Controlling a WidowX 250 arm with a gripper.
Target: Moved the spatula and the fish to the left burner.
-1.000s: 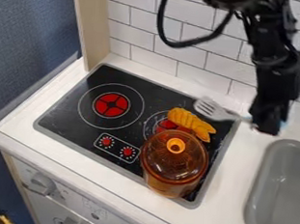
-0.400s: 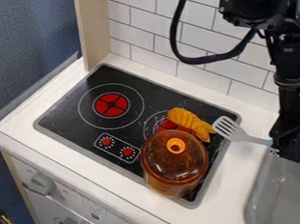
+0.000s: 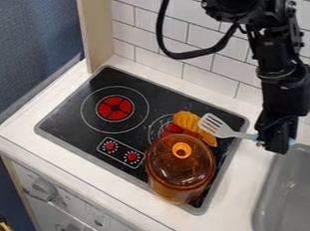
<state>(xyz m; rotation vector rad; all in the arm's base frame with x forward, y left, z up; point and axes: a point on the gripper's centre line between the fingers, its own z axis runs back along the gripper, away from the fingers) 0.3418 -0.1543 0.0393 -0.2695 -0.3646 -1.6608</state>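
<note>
Tool [image 3: 274, 144], clamped on the spatula's [image 3: 215, 126] handle, hangs near the sink [image 3: 264, 190]. The blade overlaps the fish [image 3: 185, 120] by the right burner [image 3: 171, 129]; contact unclear. An amber pot [image 3: 179, 174] partly hides that burner; the left burner [image 3: 115, 108] lies beyond.

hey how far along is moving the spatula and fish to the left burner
Neither move looks done. The gripper holds the spatula by its handle, head at the fish, which lies by the right burner. Both have yet to reach the left burner.
</note>
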